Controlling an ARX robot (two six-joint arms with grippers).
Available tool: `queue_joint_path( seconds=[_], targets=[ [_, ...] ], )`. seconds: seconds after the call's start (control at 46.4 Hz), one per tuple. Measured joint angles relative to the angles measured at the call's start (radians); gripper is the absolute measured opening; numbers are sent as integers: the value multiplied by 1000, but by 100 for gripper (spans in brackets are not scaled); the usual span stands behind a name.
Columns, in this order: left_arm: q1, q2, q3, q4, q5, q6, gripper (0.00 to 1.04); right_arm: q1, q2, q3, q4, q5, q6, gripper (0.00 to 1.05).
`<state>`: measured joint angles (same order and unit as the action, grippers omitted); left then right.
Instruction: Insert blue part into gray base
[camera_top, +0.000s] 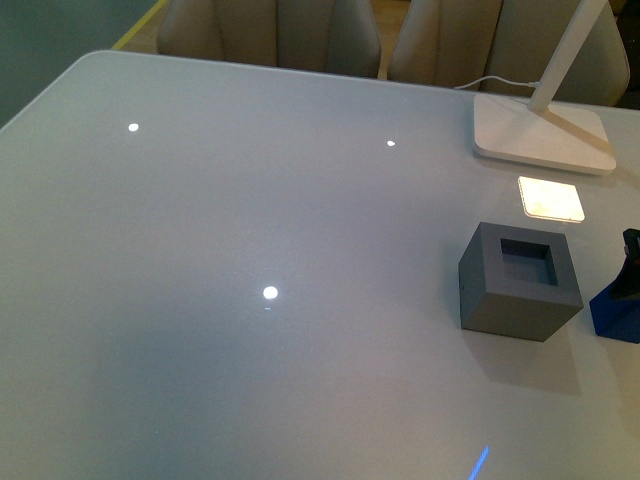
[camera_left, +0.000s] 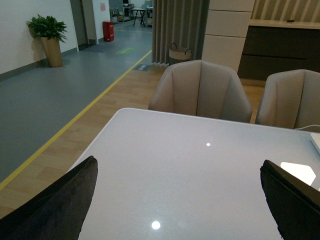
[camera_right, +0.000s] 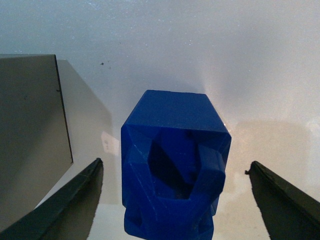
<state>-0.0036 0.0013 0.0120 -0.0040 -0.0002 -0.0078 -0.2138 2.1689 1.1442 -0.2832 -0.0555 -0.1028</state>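
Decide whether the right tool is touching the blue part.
Apart. The right wrist view shows pale table on both sides of the blue part, between it and each finger of the open right tool.

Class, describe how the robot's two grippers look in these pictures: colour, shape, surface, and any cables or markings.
The left gripper has two matte black fingers with rounded, soft-looking edges. The right gripper has dark grey-black fingers tapering to flat-cut tips. No cables, markings or arm links show.
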Motion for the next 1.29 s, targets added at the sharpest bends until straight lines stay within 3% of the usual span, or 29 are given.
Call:
queue_joint_path(
  seconds=[0.151, 0.28, 0.711, 1.292],
  targets=[
    [0, 0, 0, 0, 0, 0, 97, 4, 5, 18, -17, 3, 2, 57],
    [0, 0, 0, 0, 0, 0, 97, 4, 5, 26, -33, 3, 2, 45],
    [0, 0, 0, 0, 0, 0, 97, 23, -181, 13, -152, -43, 19, 44],
    [0, 0, 0, 0, 0, 0, 97, 243, -311, 21, -230, -24, 195, 44]
  ],
)
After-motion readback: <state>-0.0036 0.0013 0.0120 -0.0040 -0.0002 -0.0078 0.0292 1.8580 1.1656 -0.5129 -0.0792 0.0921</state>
